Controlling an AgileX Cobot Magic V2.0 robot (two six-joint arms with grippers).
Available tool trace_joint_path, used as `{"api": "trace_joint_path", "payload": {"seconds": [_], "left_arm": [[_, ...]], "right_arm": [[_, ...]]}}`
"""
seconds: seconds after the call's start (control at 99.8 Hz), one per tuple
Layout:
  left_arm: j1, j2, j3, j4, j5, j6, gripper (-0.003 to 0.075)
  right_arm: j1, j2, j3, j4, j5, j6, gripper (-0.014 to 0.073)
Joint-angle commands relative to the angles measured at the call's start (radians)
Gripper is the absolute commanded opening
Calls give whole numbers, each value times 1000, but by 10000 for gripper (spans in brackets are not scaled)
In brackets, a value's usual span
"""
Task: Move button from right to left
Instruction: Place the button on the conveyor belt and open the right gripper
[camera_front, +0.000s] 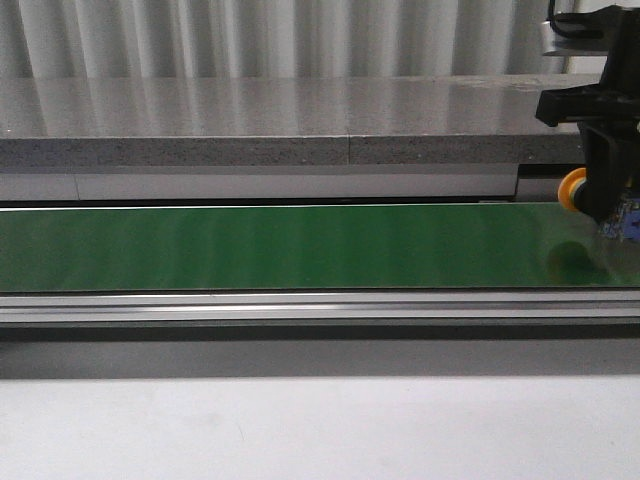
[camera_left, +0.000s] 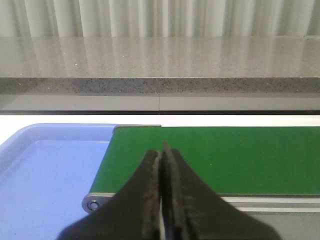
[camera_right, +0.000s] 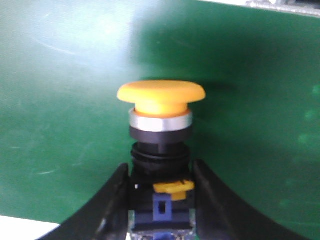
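The button (camera_right: 161, 102) has a yellow-orange mushroom cap, a silver ring, a black collar and a blue block. My right gripper (camera_right: 161, 172) is shut on the blue block, with the cap sticking out beyond the fingertips. In the front view the button (camera_front: 572, 188) shows at the far right, held by the right gripper (camera_front: 608, 205) just above the green conveyor belt (camera_front: 280, 248). Its cap points left. My left gripper (camera_left: 161, 152) is shut and empty, pointing towards the left end of the belt (camera_left: 225, 155).
A light blue tray (camera_left: 45, 175) lies beside the belt's left end. A grey stone ledge (camera_front: 270, 130) runs behind the belt. A silver rail (camera_front: 300, 305) runs along the belt's front edge, and a white table surface (camera_front: 300, 430) lies in front of it.
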Motion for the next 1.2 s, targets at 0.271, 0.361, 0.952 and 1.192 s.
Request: {"api": "trace_joint_path", "payload": {"seconds": [0.271,0.361,0.952,1.192], "left_arm": [[0,-34,25,-3,-79,-2,-20],[0,-34,25,-3,-79,-2,-20],[0,-34,25,-3,-79,-2,-20],[0,-34,25,-3,-79,-2,-20]], "right_arm": [[0,-40,-23,1,-18,-11,419],[0,-40,-23,1,-23,-11,503],[0,-144,-23,1,-65,-11,531],[0,-213,-23,10,-64,-11,507]]}}
